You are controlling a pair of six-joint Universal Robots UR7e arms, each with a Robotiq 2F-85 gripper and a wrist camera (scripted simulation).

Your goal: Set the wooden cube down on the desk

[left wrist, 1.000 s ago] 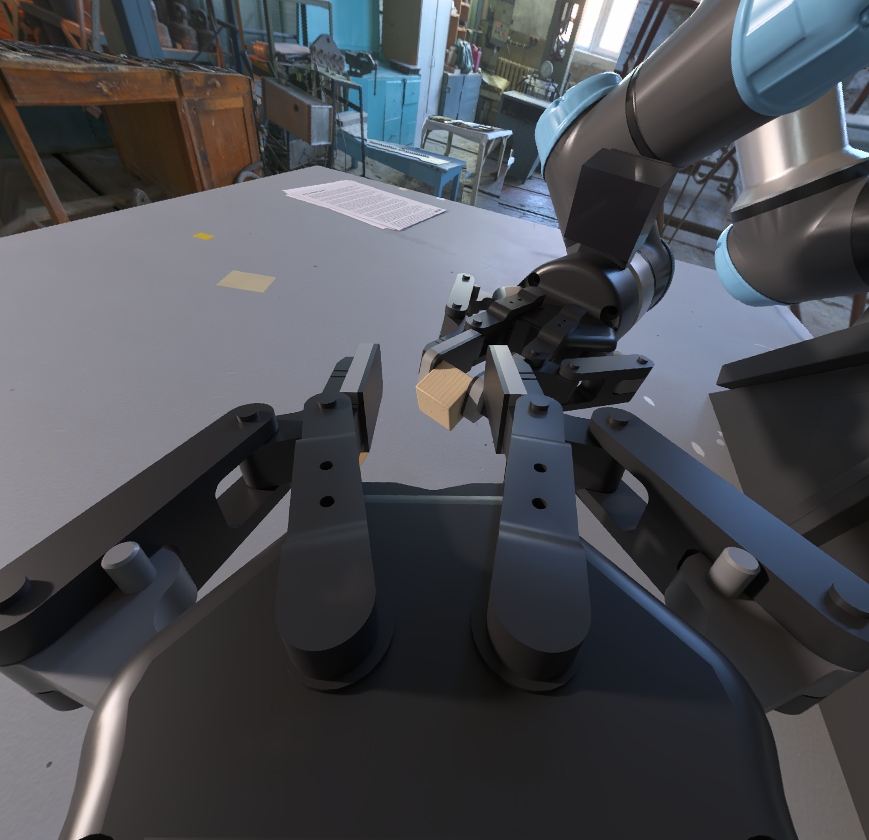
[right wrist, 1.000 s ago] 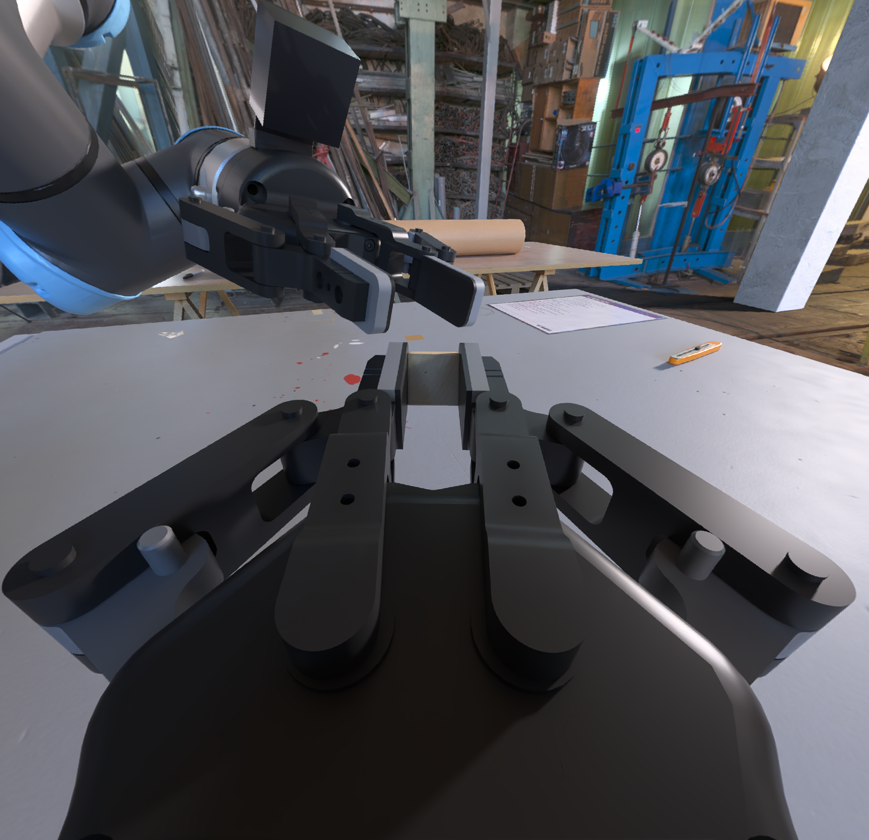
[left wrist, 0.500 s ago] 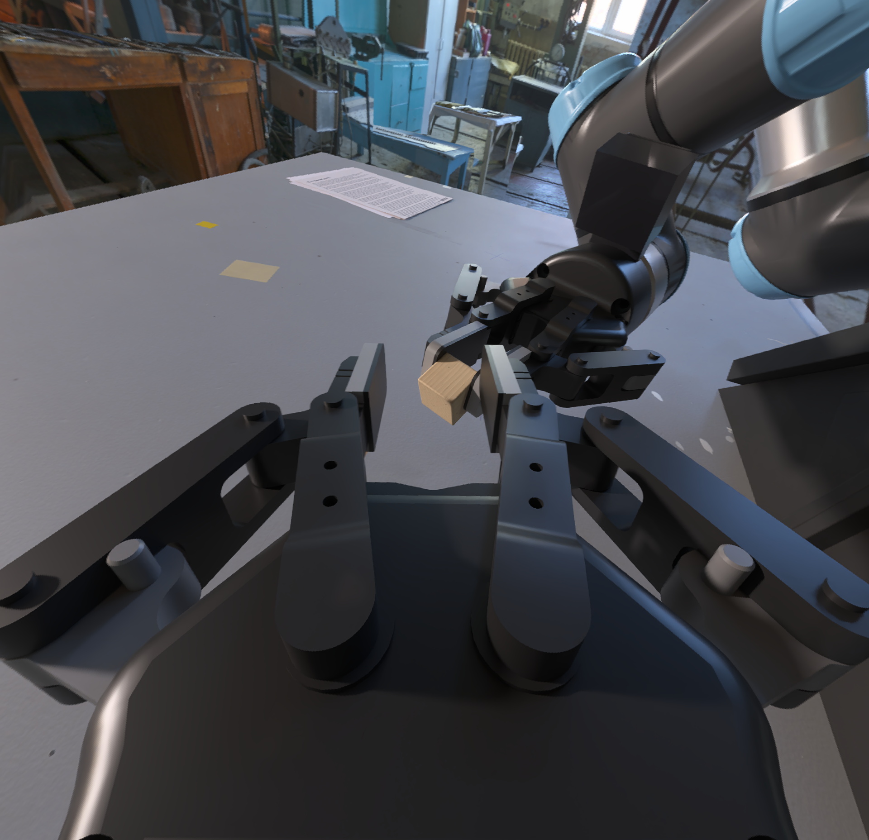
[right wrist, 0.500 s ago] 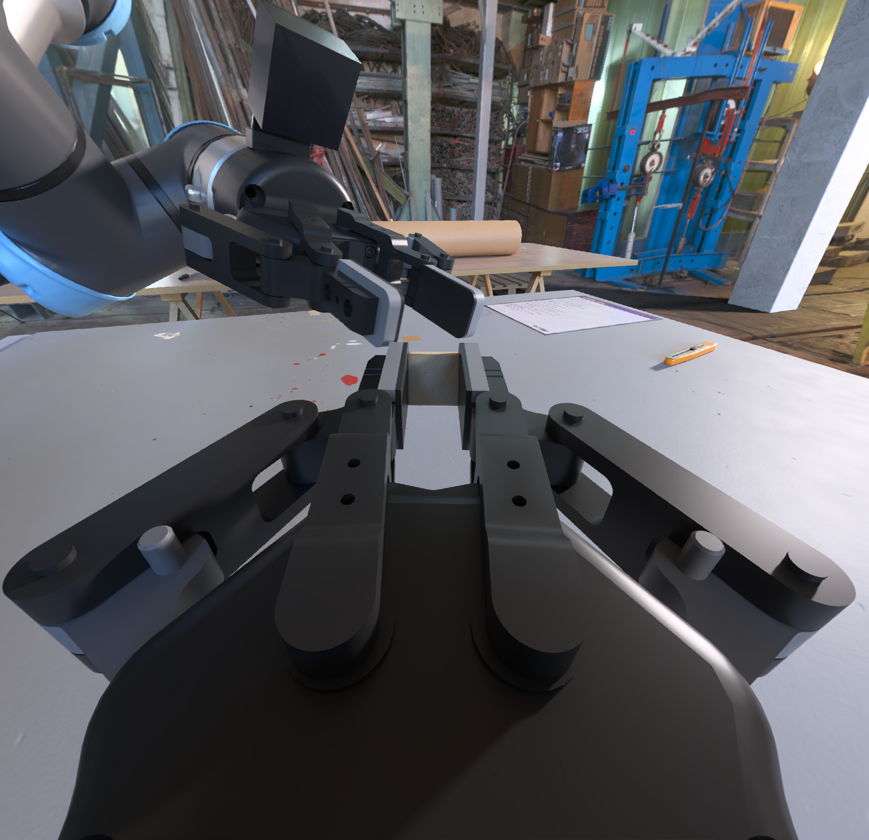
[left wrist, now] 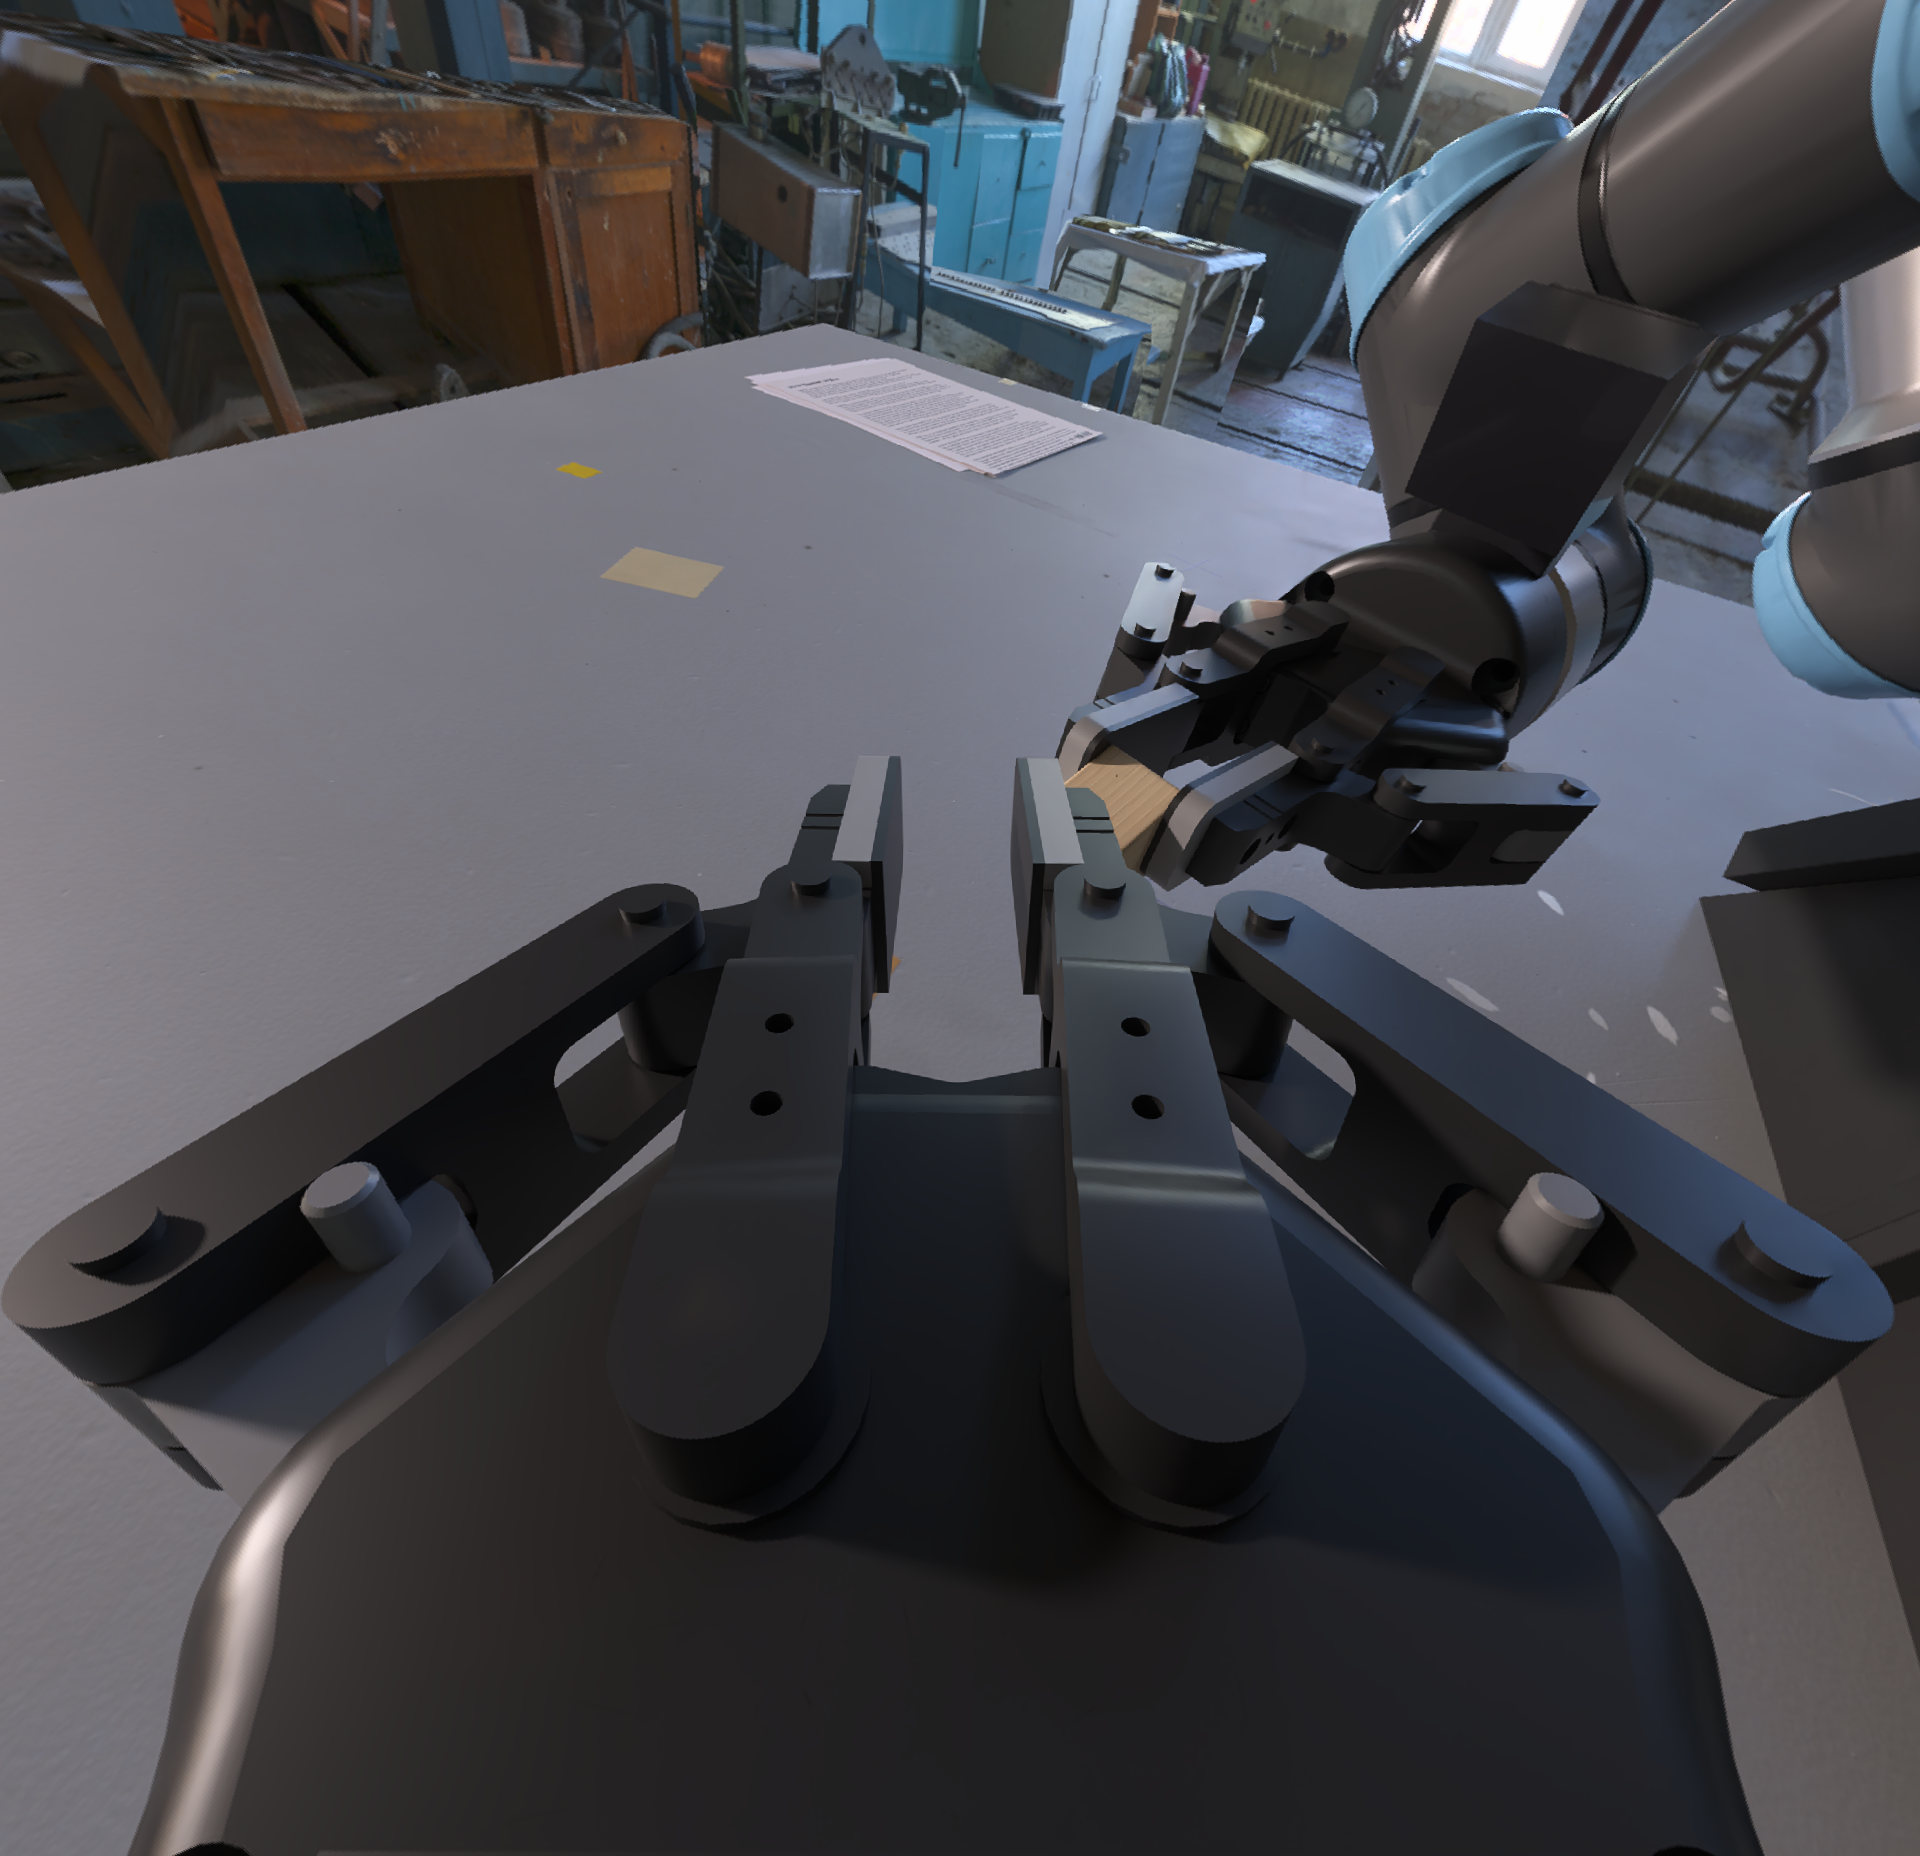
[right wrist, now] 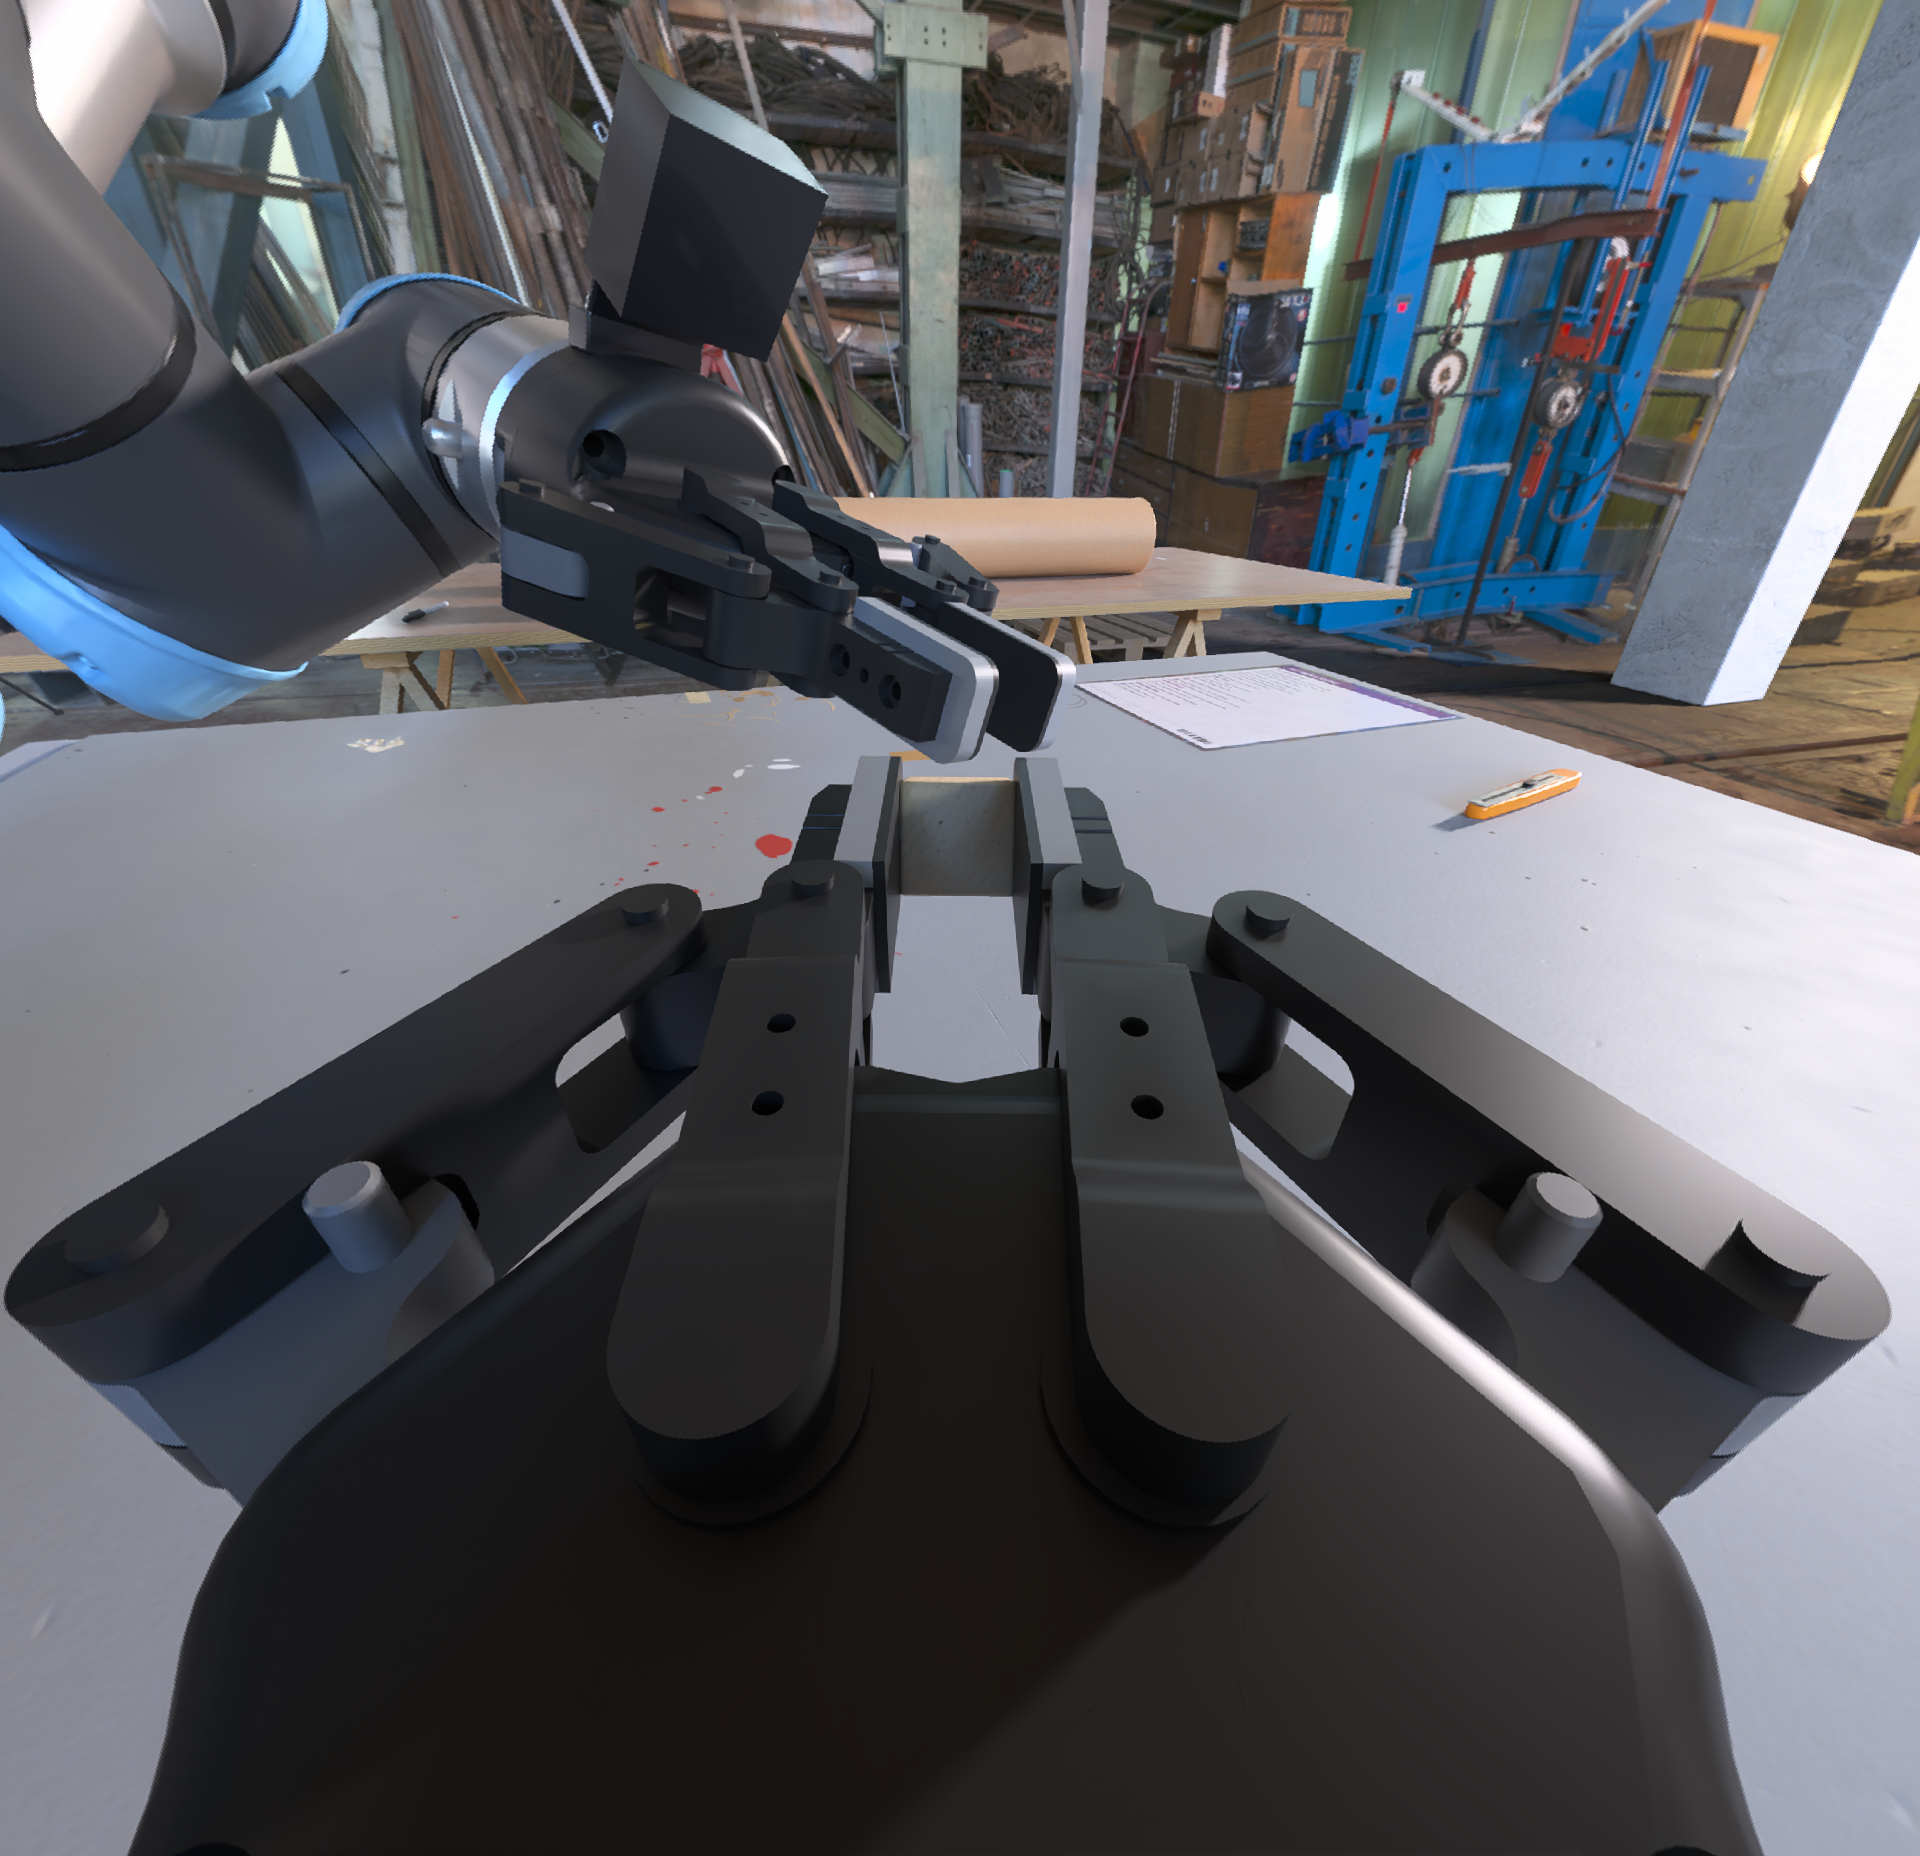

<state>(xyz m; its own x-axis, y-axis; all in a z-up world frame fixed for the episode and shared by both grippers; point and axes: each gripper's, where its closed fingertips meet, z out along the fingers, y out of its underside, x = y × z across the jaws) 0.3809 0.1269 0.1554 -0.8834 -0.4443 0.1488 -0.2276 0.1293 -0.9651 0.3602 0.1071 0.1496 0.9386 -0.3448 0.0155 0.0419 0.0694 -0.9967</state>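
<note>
Right gripper (right wrist: 954, 819): my jaws are clamped on the wooden cube (right wrist: 954, 835), held clear above the grey desk (right wrist: 1558, 1027). Left gripper (left wrist: 954, 840): jaws apart with nothing between them, tips just beside the cube. Step in hand, as I judge it: carry done, set-down not yet begun. Next move calls for lowering the cube until its underside meets the desk, then parting my right jaws, keeping clear of the left tips

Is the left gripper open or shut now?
Open. The left gripper holds nothing; grey desk shows between its fingers. The small wooden cube sits clamped in the right gripper.
</note>
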